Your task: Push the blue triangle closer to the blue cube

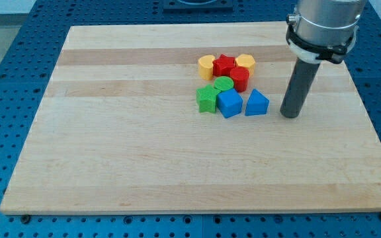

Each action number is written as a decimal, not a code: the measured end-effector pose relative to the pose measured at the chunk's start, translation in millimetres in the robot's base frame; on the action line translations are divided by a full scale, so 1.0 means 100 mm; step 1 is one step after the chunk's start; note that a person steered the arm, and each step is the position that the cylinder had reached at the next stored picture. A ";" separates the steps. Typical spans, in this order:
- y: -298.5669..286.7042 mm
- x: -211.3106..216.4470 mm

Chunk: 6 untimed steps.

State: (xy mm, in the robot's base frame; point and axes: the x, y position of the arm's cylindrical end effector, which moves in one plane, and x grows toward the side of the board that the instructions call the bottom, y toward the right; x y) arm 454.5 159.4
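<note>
Board: pale wooden board (144, 152) lay on a blue perforated table (18, 39); all blocks sat clustered right of centre, toward the view's top
Green star-like block (206, 99): leftmost in the lower row, touching the blue cube on its right
Yellow block, left (206, 66): leftmost in the upper row, touching the red star
Green cylinder (223, 84): sat just above the gap between green star-like block and blue cube
Red star (225, 64): between the two yellow blocks
Blue cube (229, 103): lower row, middle
Red cylinder (239, 78): just above the blue cube and blue triangle
Yellow block, right (245, 63): right end of the upper row
Blue triangle (256, 103): just right of the blue cube, touching or nearly so; could not tell which
My tip (290, 115): rested on the board near the blue triangle's right side, a clear gap between them; a bare rod, holding nothing
</note>
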 end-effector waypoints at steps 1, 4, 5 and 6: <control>0.00 -0.06; -0.07 -0.23; -0.17 -0.22; -0.23 -0.21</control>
State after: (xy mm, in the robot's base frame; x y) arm 433.2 136.4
